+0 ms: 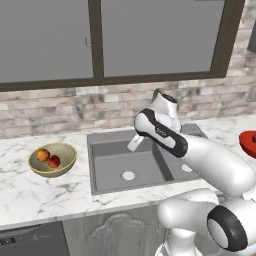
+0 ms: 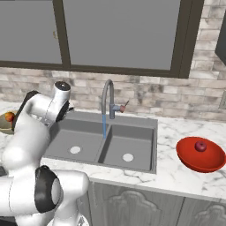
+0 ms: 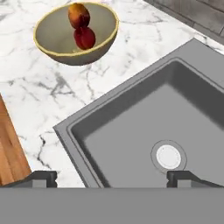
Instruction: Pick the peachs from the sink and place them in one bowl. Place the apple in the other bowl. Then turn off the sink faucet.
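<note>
I see the sink (image 2: 103, 145) with both basins bare, water running from the faucet (image 2: 107, 98). On the counter to its left, the tan bowl (image 3: 75, 33) holds both peaches (image 3: 82, 25); the red bowl (image 2: 200, 154) on the right holds the apple (image 2: 201, 146). My gripper (image 3: 111, 177) hangs wide apart, holding nothing.

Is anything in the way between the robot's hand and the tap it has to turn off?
Nothing visible blocks it. The end effector hangs over the left sink basin; the faucet, water running, stands behind the divider with open space between.
</note>
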### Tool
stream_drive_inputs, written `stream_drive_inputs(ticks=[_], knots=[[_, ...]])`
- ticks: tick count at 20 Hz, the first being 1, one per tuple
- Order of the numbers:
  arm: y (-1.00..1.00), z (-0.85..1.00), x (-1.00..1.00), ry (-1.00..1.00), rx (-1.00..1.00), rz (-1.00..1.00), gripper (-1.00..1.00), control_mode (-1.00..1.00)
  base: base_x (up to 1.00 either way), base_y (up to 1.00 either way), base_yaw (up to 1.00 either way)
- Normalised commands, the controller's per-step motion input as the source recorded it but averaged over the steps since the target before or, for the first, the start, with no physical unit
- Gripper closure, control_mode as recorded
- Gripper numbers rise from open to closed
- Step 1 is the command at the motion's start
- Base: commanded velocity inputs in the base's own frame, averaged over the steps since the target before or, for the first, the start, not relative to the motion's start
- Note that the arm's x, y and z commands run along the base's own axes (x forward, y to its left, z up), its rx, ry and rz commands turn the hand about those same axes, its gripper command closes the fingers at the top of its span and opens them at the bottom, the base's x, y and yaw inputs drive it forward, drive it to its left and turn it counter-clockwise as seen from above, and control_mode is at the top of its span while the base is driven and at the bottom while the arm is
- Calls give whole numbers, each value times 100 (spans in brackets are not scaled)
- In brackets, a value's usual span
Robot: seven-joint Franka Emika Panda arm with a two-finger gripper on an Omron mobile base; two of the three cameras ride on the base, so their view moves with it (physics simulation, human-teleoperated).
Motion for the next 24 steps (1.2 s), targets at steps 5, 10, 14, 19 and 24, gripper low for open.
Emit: stream_drive_inputs(ticks=[5,10,14,19,24], knots=[[-92,5,-43,-52,0,48,-100,-100,0,0,0],[-90,0,-54,-74,0,28,-100,-100,0,0,0],[-59,13,-14,-45,0,-3,-100,-100,0,0,0],[-84,5,29,-5,3,-11,-100,-100,0,0,0],[-94,34,48,13,8,-4,-100,-100,0,0,0]])
